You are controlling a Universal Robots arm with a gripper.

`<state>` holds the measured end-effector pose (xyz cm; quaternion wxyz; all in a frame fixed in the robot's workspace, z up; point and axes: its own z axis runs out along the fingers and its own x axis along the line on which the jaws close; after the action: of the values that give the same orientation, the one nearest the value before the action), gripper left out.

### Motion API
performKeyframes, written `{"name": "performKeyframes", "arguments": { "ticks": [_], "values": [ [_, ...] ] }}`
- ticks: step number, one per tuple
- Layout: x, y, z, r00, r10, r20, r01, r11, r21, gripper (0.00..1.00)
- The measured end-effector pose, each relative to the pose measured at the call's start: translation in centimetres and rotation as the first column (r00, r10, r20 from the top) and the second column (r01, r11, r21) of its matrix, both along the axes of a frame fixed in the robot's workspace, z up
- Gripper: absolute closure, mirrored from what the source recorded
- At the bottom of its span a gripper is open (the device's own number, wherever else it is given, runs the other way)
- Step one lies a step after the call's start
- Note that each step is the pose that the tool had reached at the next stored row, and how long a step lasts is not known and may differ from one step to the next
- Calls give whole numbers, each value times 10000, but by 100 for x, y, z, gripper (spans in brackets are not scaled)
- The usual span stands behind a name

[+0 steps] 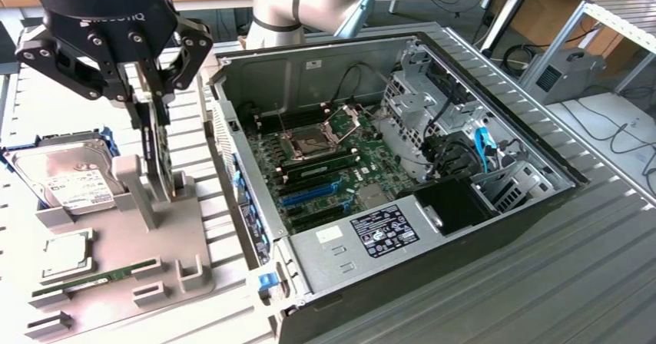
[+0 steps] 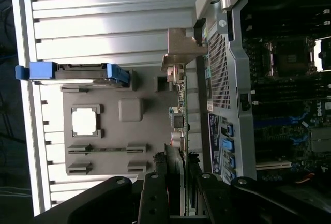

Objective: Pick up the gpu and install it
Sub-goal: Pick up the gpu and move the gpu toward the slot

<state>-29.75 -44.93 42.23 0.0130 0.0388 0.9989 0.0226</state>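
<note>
The gpu (image 1: 155,148) stands on edge, a thin dark card seen edge-on, over the grey fixture plate (image 1: 195,236) at the exterior view's left. My gripper (image 1: 150,102) comes down on it from above, and its fingers (image 1: 137,98) are shut on the card's upper edge. The card's lower edge is down among the fixture's upright posts; I cannot tell whether it still rests in them. In the wrist view the gpu (image 2: 181,110) runs away from my gripper (image 2: 178,182), with its silver bracket (image 2: 181,48) at the far end and a dark finger on each side.
The open computer case (image 1: 492,206) lies to the exterior view's right, with the motherboard and blue slots (image 1: 307,196) showing. On the fixture lie a hard drive (image 1: 67,181), a processor (image 1: 64,253) and a memory stick (image 1: 97,276). The case wall (image 2: 220,74) is close beside the card.
</note>
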Motion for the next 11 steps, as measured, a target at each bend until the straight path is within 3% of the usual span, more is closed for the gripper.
{"name": "performKeyframes", "arguments": {
  "ticks": [11],
  "values": [
    [0,0,57,10000,0,1,0,10000,0,73]
  ]
}}
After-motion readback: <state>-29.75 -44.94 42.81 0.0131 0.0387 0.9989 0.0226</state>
